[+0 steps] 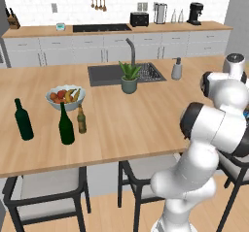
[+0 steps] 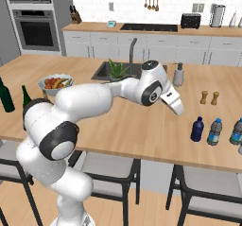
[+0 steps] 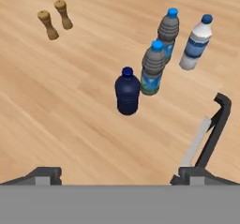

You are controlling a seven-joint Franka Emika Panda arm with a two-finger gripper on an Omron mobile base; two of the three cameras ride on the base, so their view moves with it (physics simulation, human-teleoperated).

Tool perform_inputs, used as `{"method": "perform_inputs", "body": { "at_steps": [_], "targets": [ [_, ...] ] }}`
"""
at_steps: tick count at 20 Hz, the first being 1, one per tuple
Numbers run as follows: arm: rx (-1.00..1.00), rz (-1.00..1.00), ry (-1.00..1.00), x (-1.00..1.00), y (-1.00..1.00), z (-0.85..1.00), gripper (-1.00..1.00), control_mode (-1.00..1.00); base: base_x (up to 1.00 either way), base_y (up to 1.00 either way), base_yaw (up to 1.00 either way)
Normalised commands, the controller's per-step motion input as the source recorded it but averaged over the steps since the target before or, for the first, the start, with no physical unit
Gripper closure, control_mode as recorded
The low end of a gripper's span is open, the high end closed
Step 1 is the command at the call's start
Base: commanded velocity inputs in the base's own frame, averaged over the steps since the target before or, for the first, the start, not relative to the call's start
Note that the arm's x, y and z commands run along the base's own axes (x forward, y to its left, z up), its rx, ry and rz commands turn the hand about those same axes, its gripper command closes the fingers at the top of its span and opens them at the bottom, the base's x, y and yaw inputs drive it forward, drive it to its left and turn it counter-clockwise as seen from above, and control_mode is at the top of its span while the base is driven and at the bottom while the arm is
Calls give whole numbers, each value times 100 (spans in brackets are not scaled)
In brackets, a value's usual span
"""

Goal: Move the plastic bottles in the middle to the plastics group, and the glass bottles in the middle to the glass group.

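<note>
Beside the pale plastic bottles (image 3: 153, 68) on the tabletop (image 3: 70, 101), the dark-blue bottle (image 3: 127, 91) is seen upright. Above it, the hand (image 3: 112, 174) is spread, empty. Probably light and slippery, it should be gripped mid-body.

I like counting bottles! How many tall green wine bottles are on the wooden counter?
2. One green wine bottle stands near the counter's left end; the other green wine bottle stands right of it, beside the small amber bottle and in front of the fruit bowl.
</note>
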Motion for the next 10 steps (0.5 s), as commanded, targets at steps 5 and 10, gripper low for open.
{"method": "perform_inputs", "body": {
  "at_steps": [5,10],
  "targets": [
    [0,24,-1,-60,48,0,-100,-100,0,0,0],
    [0,17,-1,-46,34,0,-100,-100,0,0,0]
  ]
}}
